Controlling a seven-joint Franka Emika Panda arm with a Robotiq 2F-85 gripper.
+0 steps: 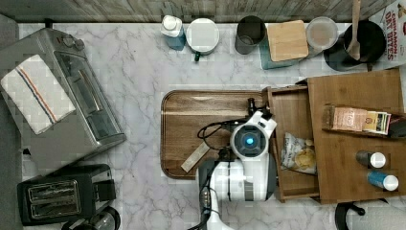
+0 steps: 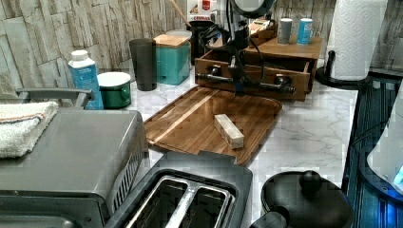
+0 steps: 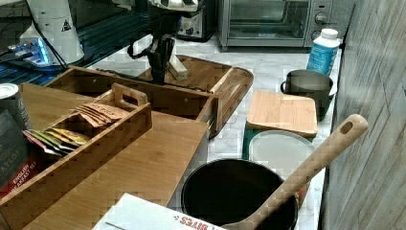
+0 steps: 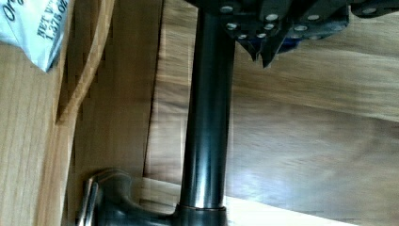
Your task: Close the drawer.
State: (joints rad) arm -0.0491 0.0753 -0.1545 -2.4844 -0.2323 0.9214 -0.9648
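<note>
Closing risk, handle: the gripper (image 2: 236,80) sits at the black handle (image 2: 275,86) on the drawer's front panel. A push that lands off the bar's middle could skew the drawer and jam it in its slot.
Closing risk, contents: the snack bag (image 1: 299,155) lies loose in the drawer. If it rides up at the far wall it may catch under the cabinet top and stop the travel short.
Closing risk, cable: the arm's black cable loops close to the handle in the left view and could snag on a handle post.
Jaws: beside the handle bar (image 4: 207,117) in the wrist view; they are nearly shut, but I cannot tell whether they grip it.
Tray (image 2: 190,118): in the middle of the left view, on the tabletop. It holds one pale wooden block (image 2: 229,130), well apart from the drawer front.
Drawer (image 1: 292,115): pulled out of the wooden cabinet (image 1: 354,91), its front just beyond the tray's far edge. It holds the snack bag and is otherwise bare.
Caddy (image 3: 86,124): on the cabinet top, holding a row of tea packets.
Black pot (image 3: 234,191): at the back wall, with a wooden spoon (image 3: 311,163) leaning in it.
</note>
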